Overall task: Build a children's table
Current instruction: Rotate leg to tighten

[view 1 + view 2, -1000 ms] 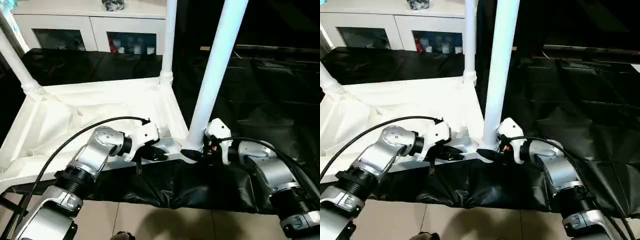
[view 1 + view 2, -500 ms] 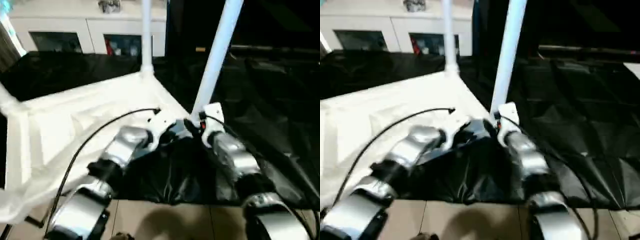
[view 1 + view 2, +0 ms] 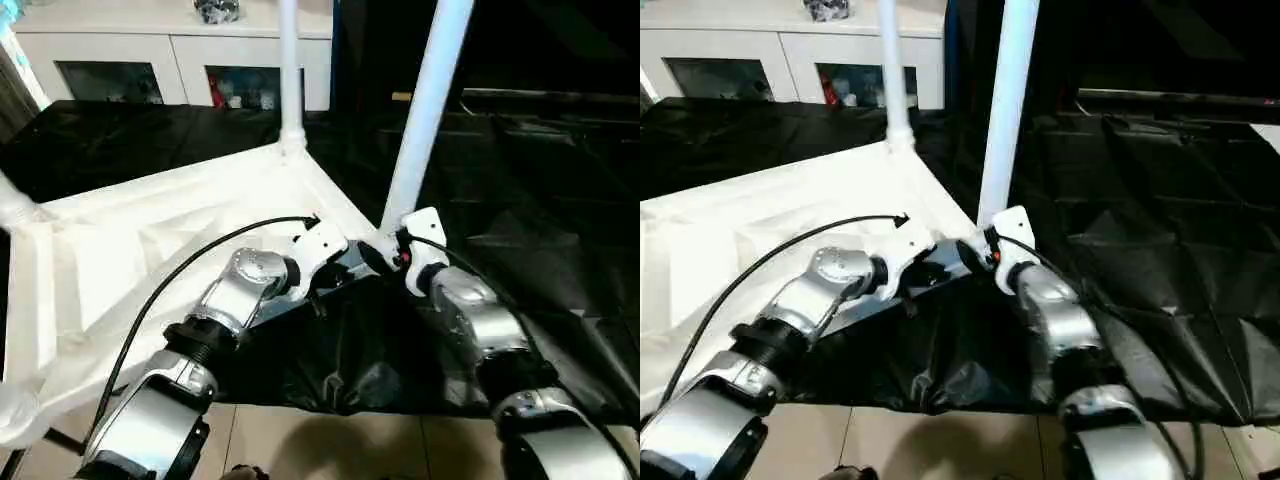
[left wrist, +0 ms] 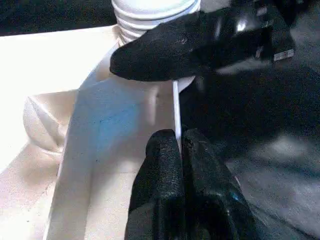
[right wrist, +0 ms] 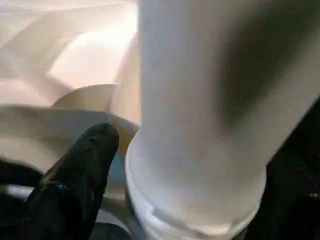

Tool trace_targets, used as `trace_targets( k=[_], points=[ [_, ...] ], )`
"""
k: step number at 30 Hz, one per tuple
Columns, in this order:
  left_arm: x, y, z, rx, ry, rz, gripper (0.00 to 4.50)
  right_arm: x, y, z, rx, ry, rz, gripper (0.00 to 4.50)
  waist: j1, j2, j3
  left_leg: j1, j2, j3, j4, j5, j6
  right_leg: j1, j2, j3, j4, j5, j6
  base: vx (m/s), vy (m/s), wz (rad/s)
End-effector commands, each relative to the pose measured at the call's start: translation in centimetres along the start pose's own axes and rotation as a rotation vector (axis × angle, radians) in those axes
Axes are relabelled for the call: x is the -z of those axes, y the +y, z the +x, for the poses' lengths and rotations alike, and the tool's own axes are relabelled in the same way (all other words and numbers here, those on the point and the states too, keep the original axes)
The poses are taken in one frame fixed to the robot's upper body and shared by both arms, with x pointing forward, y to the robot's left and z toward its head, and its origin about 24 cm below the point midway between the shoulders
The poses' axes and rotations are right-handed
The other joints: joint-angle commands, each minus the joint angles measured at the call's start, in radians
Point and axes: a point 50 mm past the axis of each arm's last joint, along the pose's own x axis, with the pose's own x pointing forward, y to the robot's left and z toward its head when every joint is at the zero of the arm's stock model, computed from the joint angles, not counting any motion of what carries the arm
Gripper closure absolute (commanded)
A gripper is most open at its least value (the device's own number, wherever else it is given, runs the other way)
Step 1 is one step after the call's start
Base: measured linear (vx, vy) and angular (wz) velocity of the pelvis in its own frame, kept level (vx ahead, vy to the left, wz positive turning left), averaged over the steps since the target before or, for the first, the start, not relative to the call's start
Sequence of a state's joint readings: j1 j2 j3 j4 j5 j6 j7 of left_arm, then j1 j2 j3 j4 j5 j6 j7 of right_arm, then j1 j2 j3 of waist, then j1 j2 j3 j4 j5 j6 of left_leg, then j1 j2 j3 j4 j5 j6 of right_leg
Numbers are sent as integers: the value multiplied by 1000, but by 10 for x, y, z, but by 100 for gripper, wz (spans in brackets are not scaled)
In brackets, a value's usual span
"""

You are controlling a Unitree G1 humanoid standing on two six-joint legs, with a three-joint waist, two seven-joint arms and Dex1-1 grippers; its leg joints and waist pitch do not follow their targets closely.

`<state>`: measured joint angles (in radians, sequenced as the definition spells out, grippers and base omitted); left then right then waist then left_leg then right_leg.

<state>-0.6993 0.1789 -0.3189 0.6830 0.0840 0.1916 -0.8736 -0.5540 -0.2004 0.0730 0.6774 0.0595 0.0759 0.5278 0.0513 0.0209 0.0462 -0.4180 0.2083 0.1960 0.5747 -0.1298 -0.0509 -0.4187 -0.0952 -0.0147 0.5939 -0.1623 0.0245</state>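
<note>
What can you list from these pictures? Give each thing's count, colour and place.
Tabletop: one, white, upside down on the black cover.
Legs: three upright in its corner sockets, white; a fourth part-seen at the left edge.
Black cover: one, spread over the work table.
Cabinet: one, white with glass doors, behind the table.
Left gripper: black, shut on the tabletop's thin edge.
Right gripper: black, at the near leg's base.

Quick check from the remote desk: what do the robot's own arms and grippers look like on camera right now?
Both forearms are silver metal cylinders with ribbed black collars, ending in white plastic wrist housings. A black cable arcs over the left forearm; another runs along the right forearm, whose wrist shows a small red spot. The left gripper and right gripper have rounded matte black fingers.
</note>
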Motion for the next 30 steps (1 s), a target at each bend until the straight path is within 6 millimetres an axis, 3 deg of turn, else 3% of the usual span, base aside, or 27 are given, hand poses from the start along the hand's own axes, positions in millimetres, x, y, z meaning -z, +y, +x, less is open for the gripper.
trace_targets(
  k=[1, 10, 13, 24, 30],
  points=[
    [-5, -7, -3, 89, -62, 66, 450, 2, 4, -6, -104, 15, -52, 58, 3, -13, -69, 36, 8, -6, -64, -352, 21, 36, -21, 4, -80, -294, -172, 0, 0, 0],
    [2, -15, -19, 264, -41, 116, 450, -2, 6, -32, -392, 19, -95, 58, 10, -11, -67, 40, 12, -6, -67, -390, 14, 32, -20, 6, -78, -323, -175, 0, 0, 0],
    [3, -15, -21, 283, -34, 122, 450, -1, 8, -36, -433, 37, -100, 85, 10, -11, -67, 40, 12, -5, -67, -384, 13, 30, -20, 6, -78, -319, -177, 0, 0, 0],
    [9, -22, -26, 359, -13, 112, 450, 2, 18, -41, -522, 61, -92, 169, 14, -13, -67, 38, 13, -6, -68, -370, 11, 31, -23, 6, -75, -325, -174, 0, 0, 0],
    [9, -20, -28, 337, -13, 98, 450, 4, 20, -38, -490, 57, -66, 177, 14, -9, -67, 40, 12, -7, -68, -373, 4, 30, -23, 7, -75, -320, -178, 0, 0, 0]
  ],
)
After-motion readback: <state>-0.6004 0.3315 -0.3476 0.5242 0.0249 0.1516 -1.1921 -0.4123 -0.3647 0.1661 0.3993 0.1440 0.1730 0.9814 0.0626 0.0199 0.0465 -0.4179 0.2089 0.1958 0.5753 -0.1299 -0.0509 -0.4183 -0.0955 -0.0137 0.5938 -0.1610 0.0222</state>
